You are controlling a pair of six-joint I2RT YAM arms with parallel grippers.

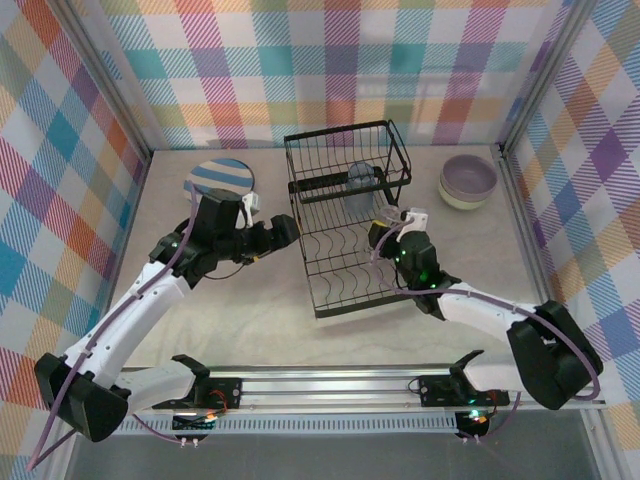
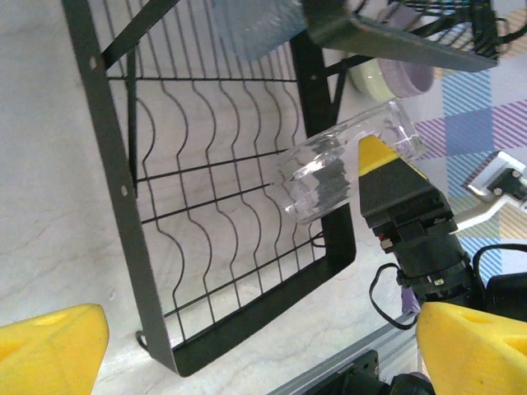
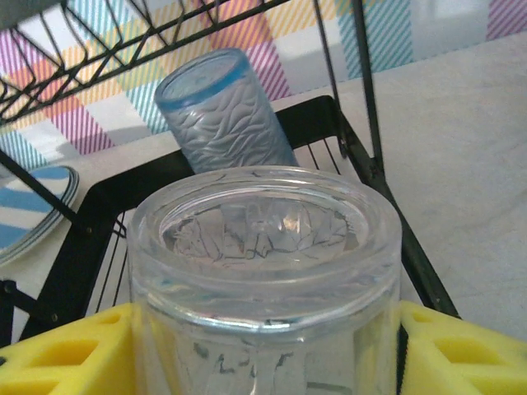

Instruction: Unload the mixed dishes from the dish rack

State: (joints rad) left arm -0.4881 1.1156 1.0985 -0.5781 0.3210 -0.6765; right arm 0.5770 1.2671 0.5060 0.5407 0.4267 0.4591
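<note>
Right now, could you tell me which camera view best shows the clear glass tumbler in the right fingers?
The left wrist view: the clear glass tumbler appears whole, side-on, against the black wire dish rack. The right wrist view crops it close between yellow fingers; from the top it is tiny.

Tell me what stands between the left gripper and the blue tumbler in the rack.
The dish rack's side wall stands between the left gripper and the blue tumbler; from above, the rack's upper shelf partly covers the tumbler.
</note>
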